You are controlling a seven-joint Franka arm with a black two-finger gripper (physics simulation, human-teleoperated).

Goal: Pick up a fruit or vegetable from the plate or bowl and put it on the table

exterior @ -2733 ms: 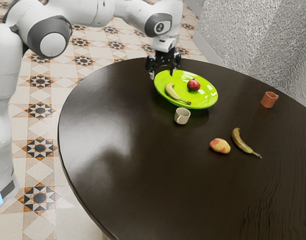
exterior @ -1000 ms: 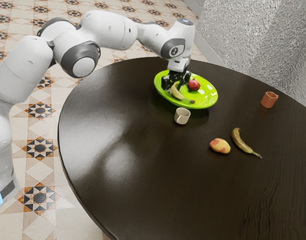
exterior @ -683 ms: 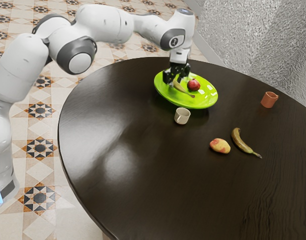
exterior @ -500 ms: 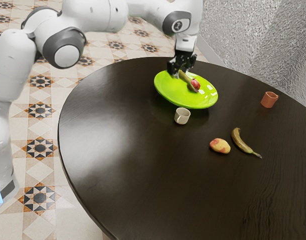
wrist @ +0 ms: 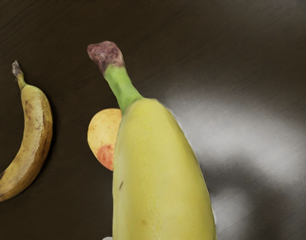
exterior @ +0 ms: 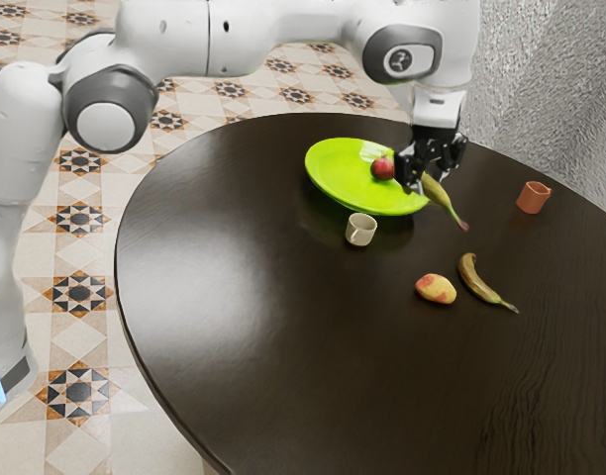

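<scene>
In the exterior view my black gripper (exterior: 425, 176) is shut on a yellow banana (exterior: 442, 201), beside the green plate's right rim as that view shows it. The banana hangs tilted above the dark table (exterior: 283, 336), its stem end pointing down and outward. On the green plate (exterior: 348, 181) rests a red round fruit (exterior: 382, 167), close to the gripper. The wrist view has the held banana (wrist: 158, 175) large at the lower edge, its green neck and brownish tip pointing away from the hand.
A browner banana (exterior: 482, 284) and a yellow-red fruit (exterior: 436, 289) lie on the table, both also below the hand in the wrist view. A beige cup (exterior: 360, 230) stands by the plate; an orange mug (exterior: 533, 197) stands toward the exterior view's right.
My gripper went down to the plate, took hold of the banana there and lifted it. It has since carried the banana toward the exterior view's right, past the red fruit and beyond the plate's rim.
</scene>
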